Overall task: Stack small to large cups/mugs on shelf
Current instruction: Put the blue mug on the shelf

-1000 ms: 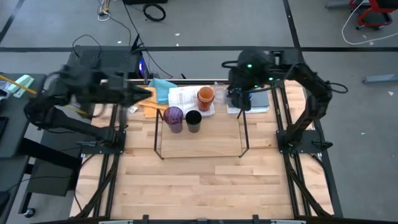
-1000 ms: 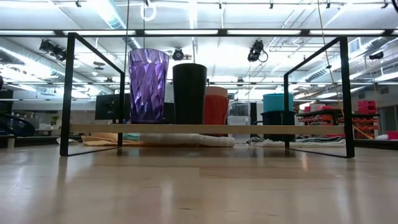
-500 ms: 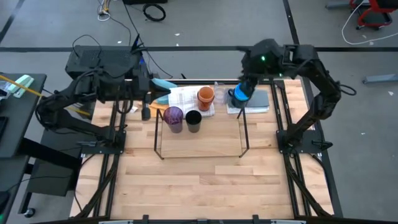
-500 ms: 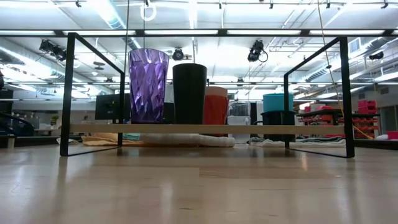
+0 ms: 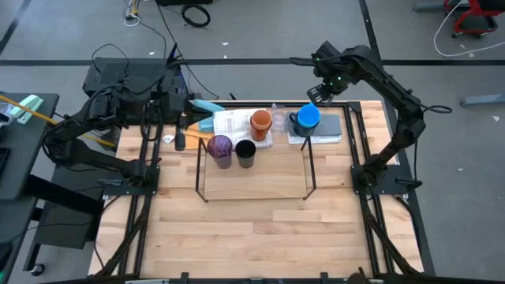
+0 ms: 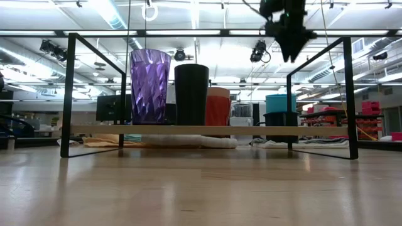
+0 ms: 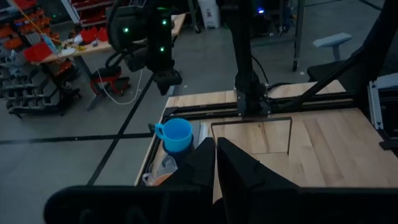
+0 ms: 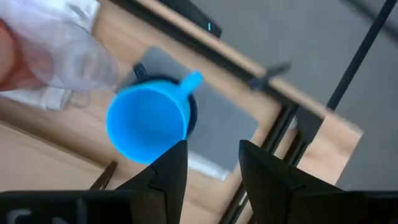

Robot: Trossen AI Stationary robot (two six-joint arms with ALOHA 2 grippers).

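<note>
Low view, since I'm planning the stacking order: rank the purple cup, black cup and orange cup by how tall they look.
1. Purple cup, tallest.
2. Black cup.
3. Orange cup, shortest, but it stands farther back and is partly hidden, so its rank is unsure.

1. My two dark fingers (image 8: 168, 171) stand apart with nothing between them.
2. Beyond them sits the bright blue mug (image 8: 148, 119), its mouth facing me and its handle pointing away from my fingers.
3. The mug rests in a dark mug on a grey mat (image 8: 225, 134).
4. Beside the mug stands a clear glass (image 8: 81, 59).
5. Just past the glass shows an orange cup (image 8: 13, 59).
6. Black frame rods (image 8: 292, 121) run past the mat's far side from the mug.
</note>
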